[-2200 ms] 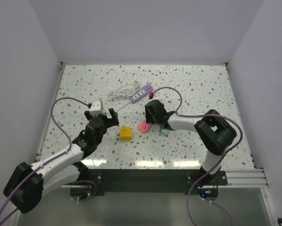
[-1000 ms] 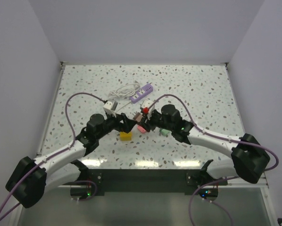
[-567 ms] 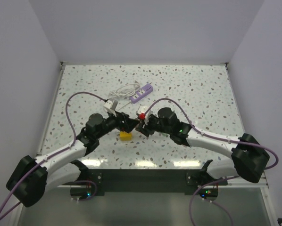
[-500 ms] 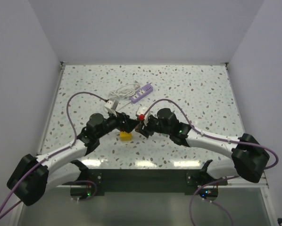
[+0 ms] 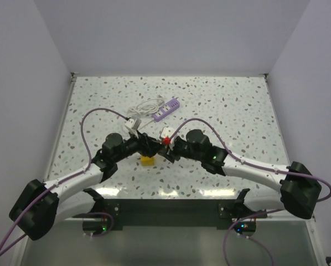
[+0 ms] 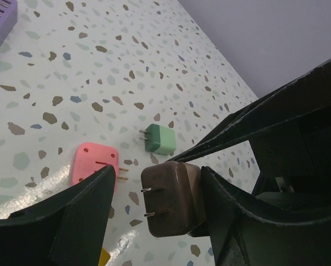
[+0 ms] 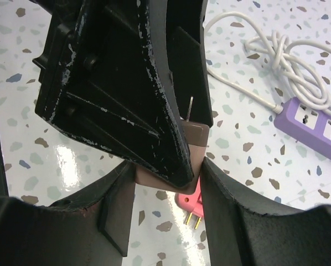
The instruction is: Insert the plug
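Note:
A brown two-prong plug hangs above the table at mid-front. My right gripper is shut on it, and a corner of it shows behind the left gripper's black fingers. My left gripper is open with its jaws either side of the plug. There is a gap on the prong side, and the other finger is against the plug's body. In the top view the two grippers meet nose to nose. The purple power strip with its white coiled cord lies farther back, also in the right wrist view.
A pink plug and a green plug lie on the speckled table below the grippers. A yellow plug lies just in front of the left gripper. Purple cables loop over both arms. White walls stand around the table.
Both arms have come together at mid-table. The right gripper has carried the brown plug up off the table, and the left gripper has closed in around it. Little movement in the last half second.

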{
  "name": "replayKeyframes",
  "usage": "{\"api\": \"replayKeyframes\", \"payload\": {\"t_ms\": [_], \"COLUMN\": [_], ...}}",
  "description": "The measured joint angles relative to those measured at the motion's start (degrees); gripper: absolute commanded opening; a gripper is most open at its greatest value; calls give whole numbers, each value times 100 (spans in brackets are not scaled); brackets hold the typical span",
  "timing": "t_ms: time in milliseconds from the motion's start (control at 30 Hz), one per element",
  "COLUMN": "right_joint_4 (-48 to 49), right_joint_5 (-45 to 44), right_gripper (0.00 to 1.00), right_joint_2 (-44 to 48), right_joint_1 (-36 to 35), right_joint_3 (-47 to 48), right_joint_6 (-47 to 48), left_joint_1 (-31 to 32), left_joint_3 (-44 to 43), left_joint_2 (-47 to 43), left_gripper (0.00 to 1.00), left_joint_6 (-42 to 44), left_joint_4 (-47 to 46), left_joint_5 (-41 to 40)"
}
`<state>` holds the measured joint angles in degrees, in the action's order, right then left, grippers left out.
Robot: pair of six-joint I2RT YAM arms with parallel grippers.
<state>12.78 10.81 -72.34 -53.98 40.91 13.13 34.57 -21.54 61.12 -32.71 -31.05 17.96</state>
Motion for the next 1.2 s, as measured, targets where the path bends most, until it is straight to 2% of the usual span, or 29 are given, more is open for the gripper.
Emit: {"api": "replayKeyframes", "payload": {"t_ms": [33, 67, 133, 167, 267, 300, 333, 400, 433, 500, 800, 900, 1033, 1200], "right_joint_4": [0, 0, 0, -20, -57, -87, -129, -149, -120, -76, 61, 127, 468, 1397], "right_joint_5": [-35, -68, -105, -146, -345, -380, -402, -424, -439, -516, -824, -811, -439, 385], "right_gripper": [30, 31, 32, 34, 46, 51, 63, 77, 90, 98, 99, 99, 99, 97], "right_joint_2": [17, 37, 50, 55, 72, 81, 87, 96, 109, 162, 540, 651, 776, 745], "right_joint_1": [-9, -17, -42, -42, -50, -52, -52, -52, -57, -68, -52, 33, 389, 1029], "right_joint_3": [0, 0, 0, -4, -11, -13, -15, -15, -15, -15, -15, -15, -28, -146], "right_joint_6": [4, 7, 22, 35, 66, 59, 44, 17, 15, -9, -223, -452, -1071, -2223], "left_joint_1": [2, 0, 2, 0, -61, -81, -103, -118, -116, -127, -1025, -1137, -1137, -1137], "left_joint_3": [0, 0, 0, 0, 0, 0, 0, 0, 0, 0, 4, 4, -11, -94], "left_joint_2": [15, 46, 146, 214, 529, 614, 715, 820, 833, 820, 33, -72, -83, -96], "left_gripper": [63, 51, 35, 20, 0, 0, 0, 0, 0, 0, 0, 0, 0, 0], "left_joint_6": [-35, -81, -177, -254, -501, -549, -573, -590, -590, -586, -579, -597, -684, -866], "left_joint_4": [-42, -116, -330, -450, -870, -964, -1084, -1217, -1222, -1241, -1307, -1491, -1867, -2514], "left_joint_5": [81, 168, 400, 461, 651, 706, 796, 984, 1106, 1325, 1478, 1491, 1620, 1735]}}
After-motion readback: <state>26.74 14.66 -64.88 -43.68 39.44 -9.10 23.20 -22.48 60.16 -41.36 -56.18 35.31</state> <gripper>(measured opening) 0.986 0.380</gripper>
